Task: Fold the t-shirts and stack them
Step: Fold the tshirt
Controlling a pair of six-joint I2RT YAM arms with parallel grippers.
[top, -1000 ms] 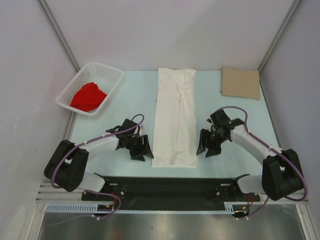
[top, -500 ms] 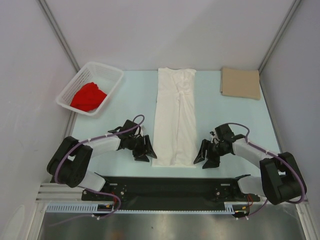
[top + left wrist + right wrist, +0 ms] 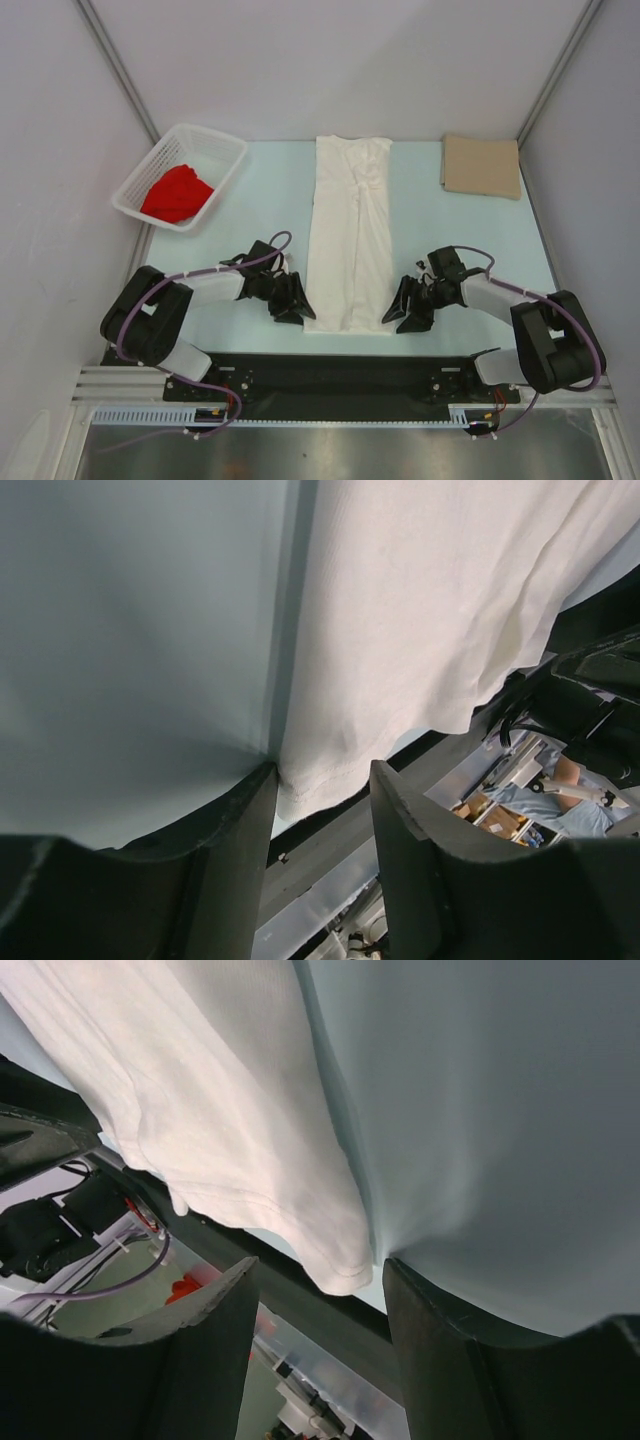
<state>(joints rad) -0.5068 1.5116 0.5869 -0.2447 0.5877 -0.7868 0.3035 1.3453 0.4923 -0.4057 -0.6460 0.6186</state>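
At the near hem of the white shirt, both pairs of jaws are set low on the table. The left jaws are placed at the shirt's near left corner and the right jaws at its near right corner. Each pair is spread, and one hem corner is framed between its tips in the wrist view. No cloth is pinched yet.

This placement is judged to prepare a grasp on both corners at once, so that the hem can be lifted level and carried toward the collar end for a crosswise fold.

The white shirt is laid flat as a long narrow strip, with its collar end away from the arms. Its sides appear to be turned inward, and a ridge of creases is seen running lengthwise down the middle. A fine knit and a stitched hem are shown in the wrist views, with the right corner rounded over layered cloth.

The tan shirt is laid as a flat rectangle beyond and right of the white shirt, well apart. The red shirt is left crumpled in the basket, beyond and left of the white shirt.
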